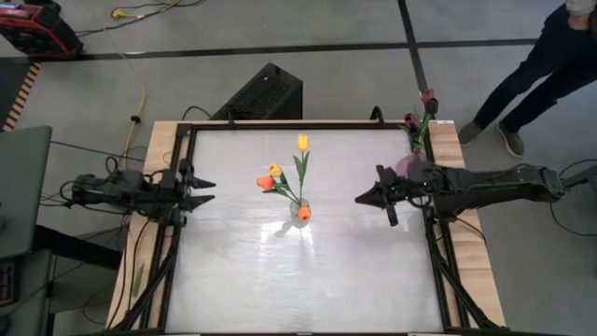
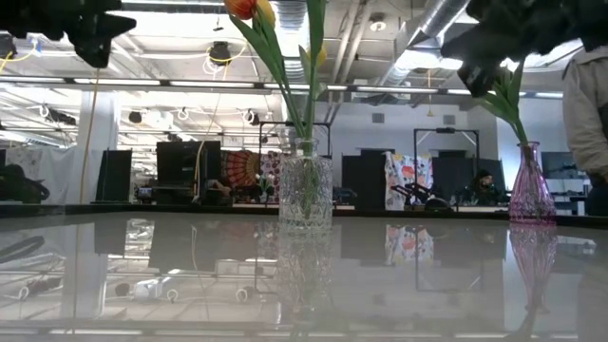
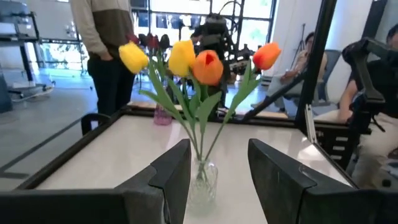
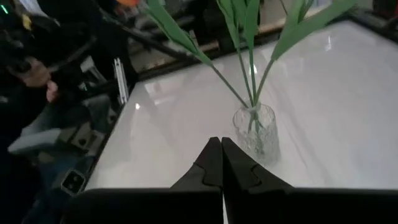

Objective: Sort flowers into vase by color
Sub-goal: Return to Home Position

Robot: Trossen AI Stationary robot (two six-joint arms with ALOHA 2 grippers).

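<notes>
A clear glass vase point(image 1: 299, 213) stands at the table's middle and holds yellow tulips point(image 1: 302, 142) and orange tulips point(image 1: 266, 182) by their green stems; it also shows in the low view point(image 2: 305, 190) and the left wrist view point(image 3: 204, 177). A pink glass vase point(image 2: 531, 195) with dark maroon tulips point(image 1: 427, 96) stands at the table's far right edge, partly under my right arm. My left gripper point(image 1: 207, 191) is open and empty at the table's left edge, pointing at the clear vase. My right gripper point(image 1: 360, 199) is shut and empty, right of the clear vase point(image 4: 256, 134).
A raised black frame point(image 1: 280, 125) runs around the white tabletop. A person point(image 1: 536, 65) stands beyond the table's far right corner. A black box point(image 1: 261, 93) lies on the floor behind the far edge.
</notes>
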